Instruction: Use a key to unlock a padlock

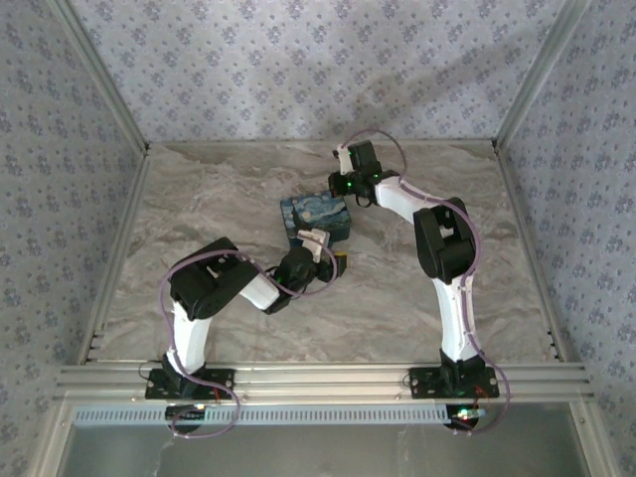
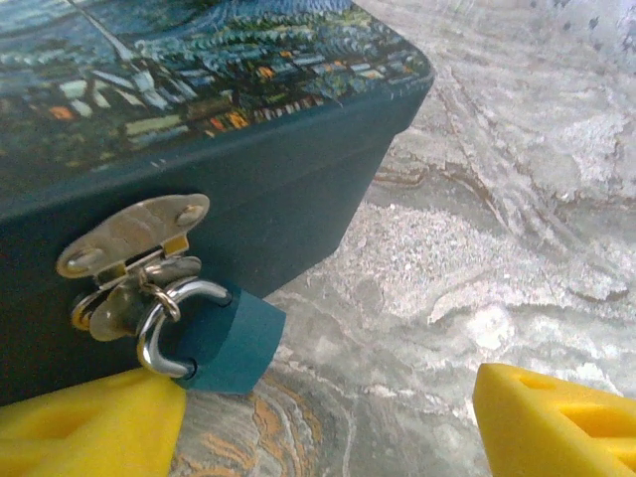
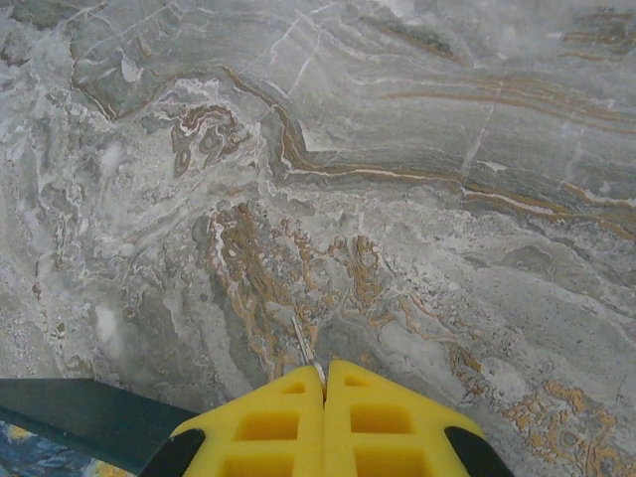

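Top view, arms: I saw the left gripper (image 1: 323, 253) at the near side of the box (image 1: 316, 214). The right gripper (image 1: 356, 194) sat just past its far right corner, both low over the table (image 1: 199, 199).
Left wrist, lock: the padlock (image 2: 234, 340), teal-bodied, hung by its shackle (image 2: 159, 343) from the hasp (image 2: 129, 238) on the box front, down by the table.
Left wrist, jaws: wide apart and holding nothing. One finger (image 2: 89, 432) lay just under the padlock, the other well off to the side.
Right wrist, jaws: pressed together over bare table. A thin metal sliver poked out between the tips, which I took for the key (image 3: 306, 343), though it was too small to be sure.
Done, by my judgement: key in hand, left gripper in place by the lock.
Left to do: the shackle looked closed through the hasp. I had yet to steady the padlock, find the keyhole, which I could not see, insert the key, turn it and free the shackle.
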{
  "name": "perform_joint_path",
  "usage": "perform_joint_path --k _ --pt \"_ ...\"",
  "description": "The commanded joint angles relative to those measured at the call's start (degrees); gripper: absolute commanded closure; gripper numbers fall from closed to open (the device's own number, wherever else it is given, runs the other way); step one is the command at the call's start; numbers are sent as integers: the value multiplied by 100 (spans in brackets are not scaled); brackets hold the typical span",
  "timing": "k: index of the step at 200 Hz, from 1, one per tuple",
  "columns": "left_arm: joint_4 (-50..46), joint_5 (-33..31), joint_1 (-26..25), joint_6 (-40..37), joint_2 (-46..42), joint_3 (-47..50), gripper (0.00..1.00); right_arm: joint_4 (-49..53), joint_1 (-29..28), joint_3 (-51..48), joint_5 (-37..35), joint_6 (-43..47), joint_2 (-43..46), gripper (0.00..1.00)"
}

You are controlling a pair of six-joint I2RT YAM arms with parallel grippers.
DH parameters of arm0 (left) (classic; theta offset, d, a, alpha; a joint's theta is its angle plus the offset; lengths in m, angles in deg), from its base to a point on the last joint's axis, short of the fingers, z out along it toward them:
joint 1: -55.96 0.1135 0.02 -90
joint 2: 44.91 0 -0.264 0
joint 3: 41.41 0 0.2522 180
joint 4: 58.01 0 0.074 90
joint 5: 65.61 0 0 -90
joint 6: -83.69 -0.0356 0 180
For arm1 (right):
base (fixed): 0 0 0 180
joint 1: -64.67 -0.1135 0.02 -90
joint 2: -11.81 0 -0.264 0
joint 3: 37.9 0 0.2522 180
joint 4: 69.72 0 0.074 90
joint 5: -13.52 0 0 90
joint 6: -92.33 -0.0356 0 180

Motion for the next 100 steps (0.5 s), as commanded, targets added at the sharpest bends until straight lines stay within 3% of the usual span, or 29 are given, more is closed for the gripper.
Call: perform_joint_path --k 1,18,61,100 --pt "692 388 189 341 149 25 27 28 -62 -222 57 -30 -29 100" --pt "1022 744 332 515 251 64 34 -40 -61 -314 55 -39 2 100" --pt "1358 1113 479 886 347 77 28 -100 -79 -438 41 -48 48 100" --pt "1609 1492 621 1368 506 -7 37 -160 -97 -532 17 -65 78 100"
